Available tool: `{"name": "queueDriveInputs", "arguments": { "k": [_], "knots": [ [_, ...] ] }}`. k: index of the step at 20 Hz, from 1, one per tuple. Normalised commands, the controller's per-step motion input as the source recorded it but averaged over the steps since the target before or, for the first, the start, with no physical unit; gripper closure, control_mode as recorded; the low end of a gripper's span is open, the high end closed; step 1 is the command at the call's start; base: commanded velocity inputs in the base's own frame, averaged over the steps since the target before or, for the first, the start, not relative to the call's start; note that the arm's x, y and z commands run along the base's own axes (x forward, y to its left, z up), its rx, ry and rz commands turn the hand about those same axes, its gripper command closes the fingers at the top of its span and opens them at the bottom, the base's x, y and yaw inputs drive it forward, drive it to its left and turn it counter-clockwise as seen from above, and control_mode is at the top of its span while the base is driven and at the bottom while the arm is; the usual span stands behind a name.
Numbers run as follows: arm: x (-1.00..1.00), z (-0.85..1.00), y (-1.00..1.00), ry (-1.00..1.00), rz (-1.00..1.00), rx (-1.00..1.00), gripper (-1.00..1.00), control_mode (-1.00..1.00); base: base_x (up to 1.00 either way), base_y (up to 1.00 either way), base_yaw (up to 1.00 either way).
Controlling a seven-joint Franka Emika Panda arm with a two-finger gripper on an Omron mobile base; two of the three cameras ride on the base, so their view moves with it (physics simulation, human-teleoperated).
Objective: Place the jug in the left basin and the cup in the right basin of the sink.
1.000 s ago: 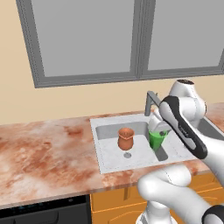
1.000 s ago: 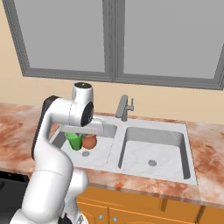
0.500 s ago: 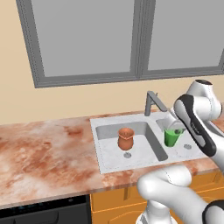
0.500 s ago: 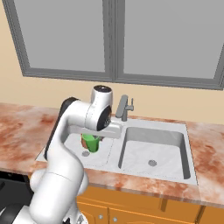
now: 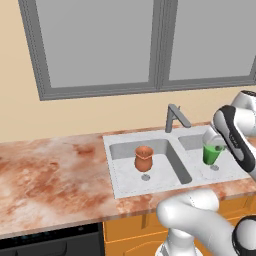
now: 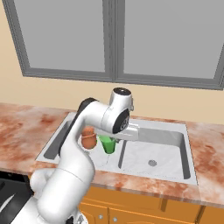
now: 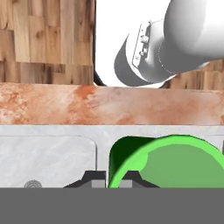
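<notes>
table: stretching away on the left.
jug: standing upright in left basin, near drain.
cup: hanging above right basin, clear of the floor.
hand: pinching the cup's rim.
risk: releasing this high, cup likely tipping or rolling.

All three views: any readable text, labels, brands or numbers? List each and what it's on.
None. No text on the cup, the jug, the sink, the faucet, the counter or the window. The arm's white shell has no legible marking.
</notes>
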Motion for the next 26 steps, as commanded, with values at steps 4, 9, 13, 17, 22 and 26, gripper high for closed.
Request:
{"name": "queueDriveInputs", "arguments": {
  "k": [4, 9, 13, 17, 22, 26],
  "knots": [
    [0.13, 0.00, -0.55, 0.00, -0.07, 0.00, 1.00, -1.00, 0.00, 0.00, 0.00],
    [0.18, 0.00, -0.47, 0.00, -0.08, 0.00, 1.00, -1.00, 0.00, 0.00, 0.00],
    [0.20, 0.00, -0.35, 0.00, -0.10, 0.00, 1.00, -1.00, 0.00, 0.00, 0.00],
    [0.16, -0.03, -0.26, 0.00, -0.12, 0.00, 1.00, -1.00, 0.00, 0.00, 0.00],
    [0.24, -0.07, -0.06, 0.00, -0.18, 0.00, 1.00, -1.00, 0.00, 0.00, 0.00],
    [0.21, -0.13, -0.01, 0.00, -0.19, 0.00, 1.00, -1.00, 0.00, 0.00, 0.00]
  ]
}}
